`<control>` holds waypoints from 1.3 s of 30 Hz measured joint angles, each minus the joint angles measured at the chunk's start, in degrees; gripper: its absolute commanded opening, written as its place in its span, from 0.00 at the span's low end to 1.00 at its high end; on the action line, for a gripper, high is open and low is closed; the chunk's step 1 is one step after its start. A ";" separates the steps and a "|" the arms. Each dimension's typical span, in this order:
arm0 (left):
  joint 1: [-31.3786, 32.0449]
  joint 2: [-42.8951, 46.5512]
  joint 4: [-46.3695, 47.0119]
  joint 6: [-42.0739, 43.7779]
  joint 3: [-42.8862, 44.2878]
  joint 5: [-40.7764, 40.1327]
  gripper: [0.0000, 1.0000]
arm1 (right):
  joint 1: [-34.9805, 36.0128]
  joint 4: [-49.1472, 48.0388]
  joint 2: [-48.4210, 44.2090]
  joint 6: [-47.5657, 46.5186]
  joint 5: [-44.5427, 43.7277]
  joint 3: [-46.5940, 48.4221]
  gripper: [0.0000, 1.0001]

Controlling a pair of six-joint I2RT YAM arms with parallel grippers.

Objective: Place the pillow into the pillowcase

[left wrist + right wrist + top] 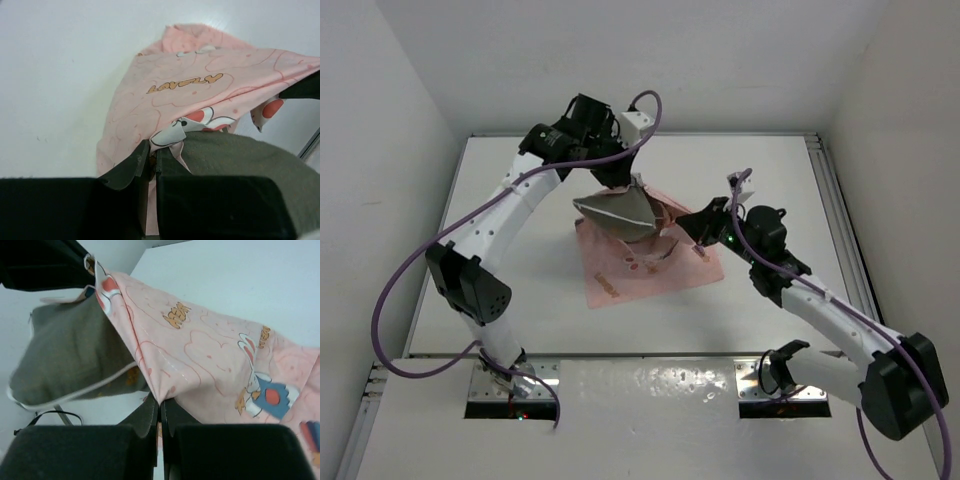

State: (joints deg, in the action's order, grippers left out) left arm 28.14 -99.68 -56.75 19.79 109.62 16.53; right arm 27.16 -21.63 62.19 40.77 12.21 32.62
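The pillow (618, 212) is lifted over the middle of the table (520, 300), next to the raised edge of the pillowcase (650, 268); the rest of the cloth lies flat. My left gripper (154, 162) pinches the hem. My right gripper (160, 410) is clamped on a fold.

place: robot lab cell | cues: white table (550, 310), plain white walls (380, 140)

Bright, even light was cast, glare was caught on the near edge of the table (650, 385), and the jaws were blurred.
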 measured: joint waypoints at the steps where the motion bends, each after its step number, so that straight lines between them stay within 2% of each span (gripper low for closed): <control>1: 0.04 0.00 0.02 -0.11 1.25 0.02 0.00 | -0.28 0.63 -0.90 -0.66 -0.04 0.52 0.00; 3: 0.11 0.00 0.00 -0.48 3.43 0.22 0.00 | -1.20 1.86 -1.99 -1.64 -0.17 1.27 0.02; 4: 0.15 0.00 0.02 -0.68 4.15 0.28 0.00 | -1.64 2.60 -2.08 -1.86 -0.50 1.60 0.15; 5: 0.15 0.00 0.04 -0.76 4.72 -0.04 0.00 | -2.05 3.98 -1.97 -1.99 -1.25 1.95 0.54; 8: -0.02 0.00 0.11 -1.07 5.22 -0.94 0.00 | -3.17 9.51 0.15 -3.48 -3.30 3.19 0.74; 9: -0.02 0.00 0.04 -1.20 5.22 -1.14 0.00 | -3.37 11.45 1.38 -3.96 -4.22 3.67 0.90; 10: 0.00 -0.04 -0.04 -1.29 5.22 -1.22 0.00 | -3.37 13.03 2.45 -4.42 -5.03 3.76 0.99; 13: 0.50 -0.20 -0.07 -1.31 5.22 -1.46 0.00 | -2.23 15.93 3.74 -5.92 -7.67 2.91 0.99; 19: 0.81 -0.94 -0.13 -1.22 5.25 -1.86 0.00 | -1.31 13.88 6.43 -6.47 -9.60 1.66 0.99; 23: 0.87 -0.96 -0.24 -0.81 5.25 -1.88 0.00 | -0.76 10.01 11.89 -7.41 -10.16 2.69 0.99; 28: 1.27 -0.96 -0.50 -0.52 5.25 -1.77 0.00 | -0.02 6.47 21.14 -8.52 -11.61 8.48 0.99; 31: 1.29 -0.96 -0.68 -0.31 5.22 -1.77 0.00 | -1.18 3.02 25.20 -8.39 -11.78 11.43 0.97; 33: 1.31 -0.94 -0.70 -0.15 5.25 -1.66 0.00 | -3.04 0.55 27.78 -7.93 -11.41 13.53 0.93; 39: 1.42 -0.94 -1.14 0.94 5.22 -0.42 0.00 | -6.75 -5.60 30.67 -8.44 -9.03 15.61 0.93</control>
State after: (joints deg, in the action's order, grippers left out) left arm 29.56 -100.62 -57.89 20.73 114.85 16.12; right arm 20.40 -27.22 92.86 32.34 3.18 48.23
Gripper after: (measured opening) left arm 0.048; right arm 0.920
